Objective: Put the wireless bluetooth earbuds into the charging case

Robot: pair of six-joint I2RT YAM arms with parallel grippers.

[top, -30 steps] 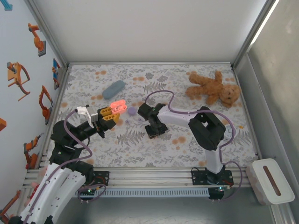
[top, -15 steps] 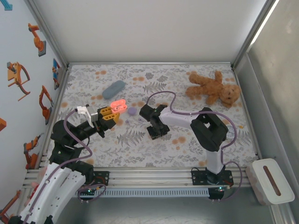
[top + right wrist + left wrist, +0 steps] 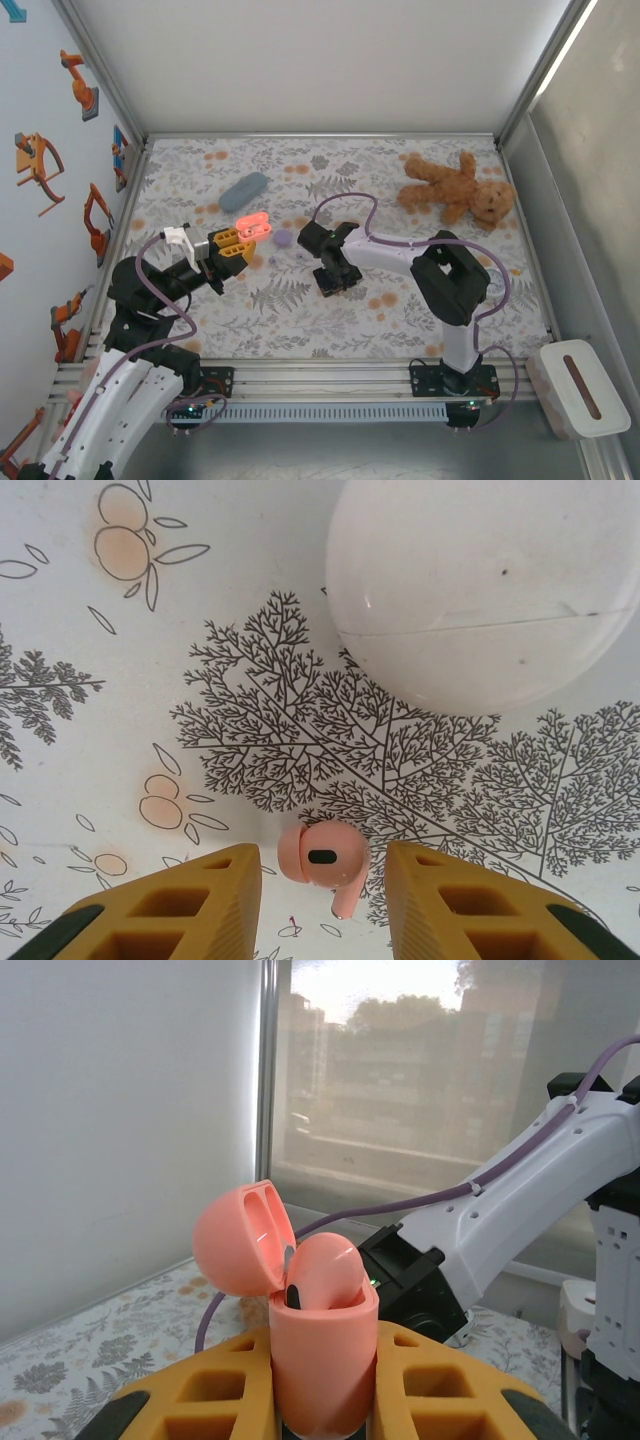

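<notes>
We note the right end effector (image 3: 322, 880), jaws narrowly apart and empty, straddling the pink earbud (image 3: 322, 855) on the table (image 3: 120, 700), stem roughly along the gap, while the left end effector (image 3: 322, 1390) clamps the open case (image 3: 322, 1320) further left.

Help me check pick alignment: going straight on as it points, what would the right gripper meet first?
Probably the pink earbud, lying on the floral cloth between the open fingers of the right gripper; depth is unclear, so the fingertips could touch the cloth beside it first.
</notes>
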